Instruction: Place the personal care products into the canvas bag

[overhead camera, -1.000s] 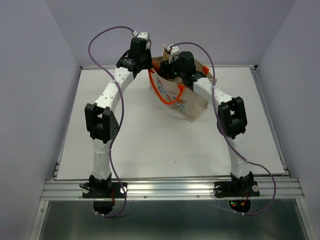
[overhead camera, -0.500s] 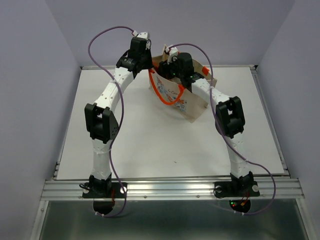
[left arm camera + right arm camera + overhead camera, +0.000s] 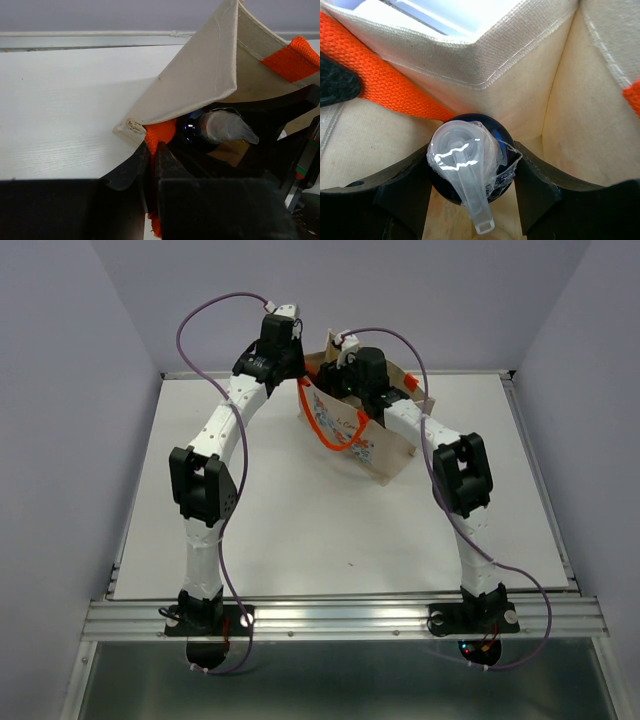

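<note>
One pump bottle (image 3: 465,165), dark blue shoulder, clear pump head under a crinkled clear wrap: located inside the canvas bag (image 3: 570,100), low in a corner between two beige walls, nozzle pointing toward the wrist camera. Held by: right jaws, partly closed, one black finger on each side of the round body, grip snug by appearance. One canvas bag (image 3: 385,455), beige, floral print, orange handles: standing on the far middle of the white counter (image 3: 250,520). Mouth held open by: left jaws, fully shut, pinching an orange strap (image 3: 160,136) at a corner of the bag. Step in hand, as judged: setting the bottle down in the bag. Handling notes: the left pinch is best held where it is, so the wall does not fold inward over the bottle. The right arm should sink until the bottle's base meets the bag floor, which is hidden here, then part its jaws just enough to free the body. Withdrawal is best straight up through the mouth, clear of the orange handle (image 3: 385,90) lying just beside the bottle, since the jutting nozzle or a finger could snag it and drag the bag. Other contents: cannot tell from these views.
</note>
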Robot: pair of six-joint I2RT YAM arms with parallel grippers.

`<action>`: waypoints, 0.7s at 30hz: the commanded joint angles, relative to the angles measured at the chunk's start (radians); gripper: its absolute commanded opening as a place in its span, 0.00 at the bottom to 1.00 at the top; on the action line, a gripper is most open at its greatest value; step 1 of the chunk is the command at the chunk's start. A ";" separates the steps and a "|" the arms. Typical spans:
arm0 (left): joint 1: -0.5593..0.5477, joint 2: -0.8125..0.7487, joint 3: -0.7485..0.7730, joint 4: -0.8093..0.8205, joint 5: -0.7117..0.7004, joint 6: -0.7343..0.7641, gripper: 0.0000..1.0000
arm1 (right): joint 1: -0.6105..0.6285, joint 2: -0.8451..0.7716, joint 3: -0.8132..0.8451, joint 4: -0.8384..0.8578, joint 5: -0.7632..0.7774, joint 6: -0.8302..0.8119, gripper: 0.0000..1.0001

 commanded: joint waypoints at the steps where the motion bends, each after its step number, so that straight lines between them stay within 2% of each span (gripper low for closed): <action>1: 0.002 -0.093 0.006 0.035 -0.007 0.003 0.00 | 0.006 -0.090 -0.053 0.273 0.001 0.063 0.06; 2: 0.002 -0.094 0.004 0.033 -0.007 0.005 0.00 | 0.006 -0.112 -0.073 0.313 0.037 0.077 0.01; 4: 0.002 -0.096 0.001 0.035 -0.008 0.003 0.00 | 0.006 -0.127 -0.100 0.387 0.086 0.081 0.01; 9: 0.002 -0.104 -0.005 0.033 -0.010 0.005 0.00 | 0.006 -0.115 -0.065 0.429 0.139 0.107 0.01; 17: 0.002 -0.117 -0.016 0.036 -0.013 0.012 0.00 | 0.006 -0.035 -0.041 0.426 0.076 0.150 0.01; 21: 0.002 -0.121 -0.017 0.036 -0.008 0.015 0.00 | 0.038 0.023 -0.042 0.411 0.123 0.100 0.01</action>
